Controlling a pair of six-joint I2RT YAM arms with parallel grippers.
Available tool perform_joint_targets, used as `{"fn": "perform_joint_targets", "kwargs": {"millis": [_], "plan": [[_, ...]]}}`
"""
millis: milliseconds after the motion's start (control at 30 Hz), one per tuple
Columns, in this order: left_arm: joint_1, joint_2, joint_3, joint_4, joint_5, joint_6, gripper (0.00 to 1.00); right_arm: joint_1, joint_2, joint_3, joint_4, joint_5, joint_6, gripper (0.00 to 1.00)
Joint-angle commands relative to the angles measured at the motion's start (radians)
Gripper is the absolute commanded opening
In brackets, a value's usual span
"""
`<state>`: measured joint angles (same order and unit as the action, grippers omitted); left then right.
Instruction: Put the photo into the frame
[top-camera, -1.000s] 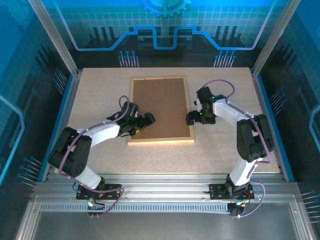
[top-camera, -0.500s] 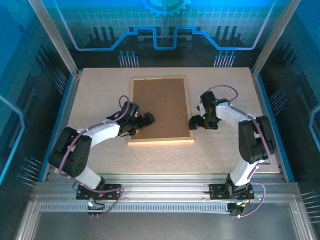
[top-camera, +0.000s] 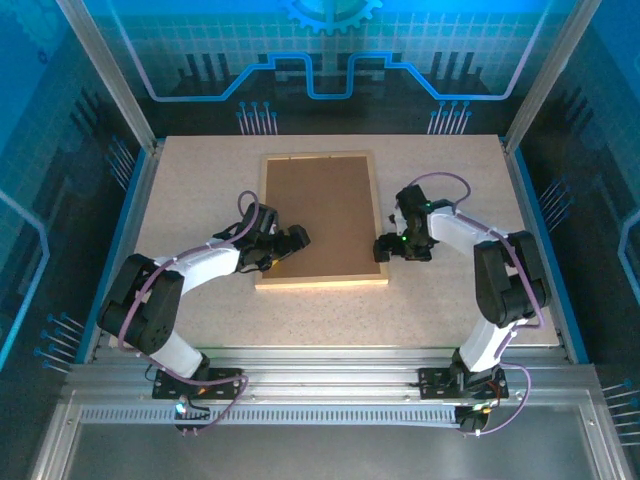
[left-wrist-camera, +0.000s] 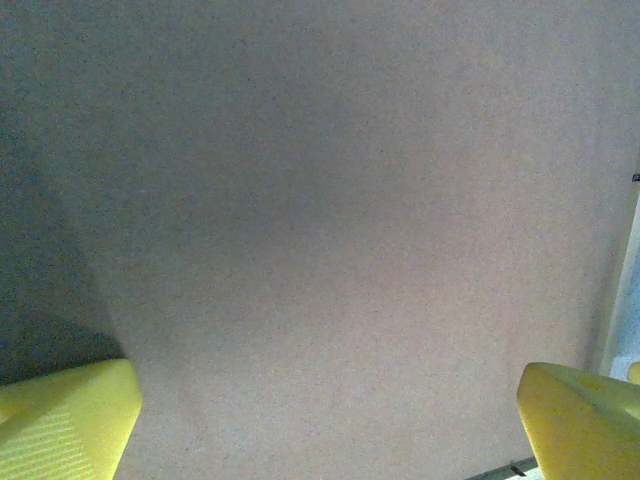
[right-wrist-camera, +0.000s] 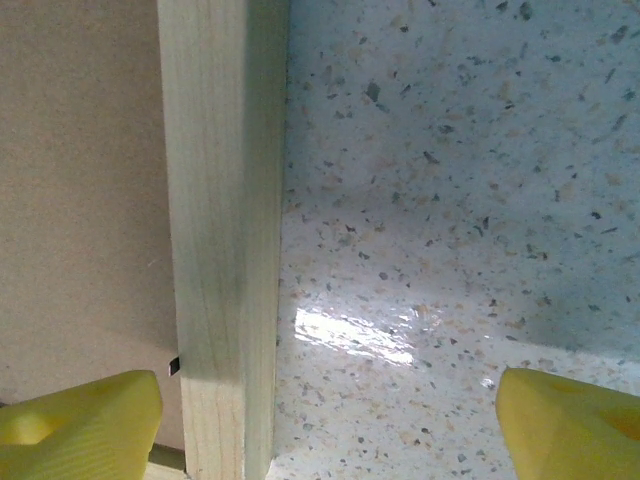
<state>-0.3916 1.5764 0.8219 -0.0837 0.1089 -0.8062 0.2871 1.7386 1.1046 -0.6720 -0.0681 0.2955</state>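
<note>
Right wrist: right hand (right-wrist-camera: 323, 428) gapes empty astride frame (right-wrist-camera: 215, 250) rail; left hand (top-camera: 293, 240) wide, empty.

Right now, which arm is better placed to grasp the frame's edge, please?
Probably right: the right gripper, open, straddles a rail of the frame; the left gripper hangs open over the backing board.

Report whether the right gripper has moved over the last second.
Yes. The right gripper has slid along the frame, down its right rail toward the near-right corner.
</note>
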Motion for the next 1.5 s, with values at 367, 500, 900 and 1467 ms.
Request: {"fn": "perform_joint_targets", "kwargs": {"millis": [367, 500, 900, 1467], "plan": [[0.008, 0.025, -0.005, -0.036, -0.016, 0.012, 0.99, 0.018, -0.024, 0.008, -0.011, -0.015, 0.022, 0.87], [0.014, -0.009, 0.043, -0.097, -0.019, 0.051, 0.99, 0.014, -0.049, 0.044, -0.05, -0.012, 0.011, 0.87], [0.15, -0.131, 0.185, -0.387, -0.218, 0.323, 0.99, -0.017, -0.059, 0.054, -0.055, 0.008, 0.001, 0.87], [0.196, 0.195, 0.242, -0.282, -0.137, 0.484, 0.61, -0.023, -0.074, 0.064, -0.074, 0.017, -0.006, 0.87]]}}
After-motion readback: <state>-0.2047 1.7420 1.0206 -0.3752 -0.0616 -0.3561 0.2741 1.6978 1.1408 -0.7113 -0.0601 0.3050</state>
